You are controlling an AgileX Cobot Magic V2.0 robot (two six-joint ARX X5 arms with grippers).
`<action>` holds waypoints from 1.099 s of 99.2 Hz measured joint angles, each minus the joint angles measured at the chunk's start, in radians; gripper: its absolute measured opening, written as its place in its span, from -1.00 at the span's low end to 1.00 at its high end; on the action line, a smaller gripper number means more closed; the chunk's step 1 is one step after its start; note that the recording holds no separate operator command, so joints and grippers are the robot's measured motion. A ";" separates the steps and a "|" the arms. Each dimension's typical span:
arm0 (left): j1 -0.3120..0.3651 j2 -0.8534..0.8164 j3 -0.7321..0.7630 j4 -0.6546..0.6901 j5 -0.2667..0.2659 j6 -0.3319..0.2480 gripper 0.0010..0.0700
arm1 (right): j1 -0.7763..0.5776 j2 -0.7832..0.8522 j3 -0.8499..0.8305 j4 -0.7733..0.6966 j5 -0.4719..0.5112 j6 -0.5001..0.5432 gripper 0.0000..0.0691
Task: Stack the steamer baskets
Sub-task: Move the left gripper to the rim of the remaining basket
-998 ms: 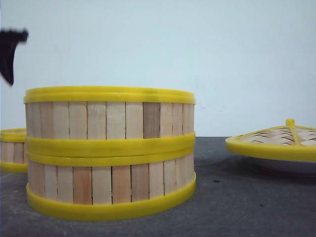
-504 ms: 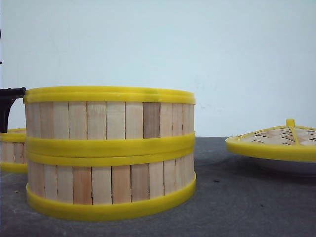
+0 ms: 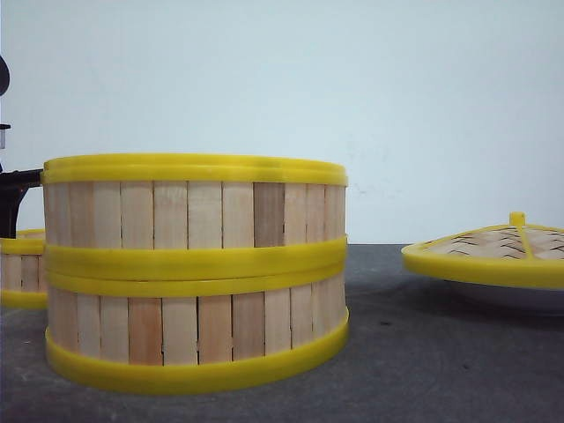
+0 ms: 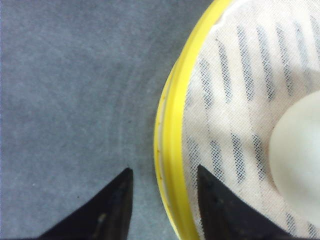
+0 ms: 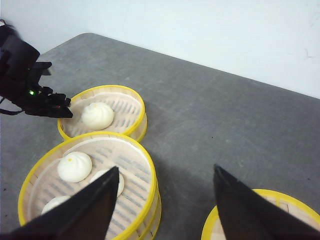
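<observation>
Two steamer baskets stand stacked near the front, the upper basket point(image 3: 194, 211) on the lower basket point(image 3: 194, 326); the stack point(image 5: 125, 150) holds white buns. Behind it to the left sits a third basket point(image 3: 22, 269) point(image 5: 122, 102) with one bun point(image 5: 97, 115) on a cloth liner. My left gripper point(image 4: 164, 168) point(image 5: 55, 102) is open and straddles this basket's yellow rim point(image 4: 170, 125), with one finger over the liner and the other outside over the table. High above the table, my right gripper point(image 5: 166, 167) hangs open and holds nothing.
A domed woven lid point(image 3: 493, 251) point(image 5: 260, 192) with a yellow rim and knob rests on a white plate point(image 3: 511, 295) at the right. The table is dark grey, with a pale wall behind it.
My left gripper has come down from the upper left to the level of the single basket's rim behind the stack. The baskets and lid have not moved.
</observation>
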 joint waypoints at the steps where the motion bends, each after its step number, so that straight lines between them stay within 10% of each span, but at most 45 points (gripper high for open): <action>1: 0.000 0.000 0.000 0.001 0.000 0.000 -0.47 | 0.000 0.000 0.000 0.000 0.000 0.000 0.07; 20: 0.001 0.000 0.000 0.013 -0.006 -0.009 -0.93 | 0.000 0.000 0.000 0.010 0.008 0.000 0.07; 72: 0.030 0.003 0.098 -0.007 0.034 -0.013 -0.96 | 0.000 0.000 0.000 0.003 0.026 0.000 0.07; 109: 0.090 -0.203 0.240 -0.121 0.245 -0.044 -0.96 | 0.000 -0.022 0.000 -0.005 0.027 0.000 0.07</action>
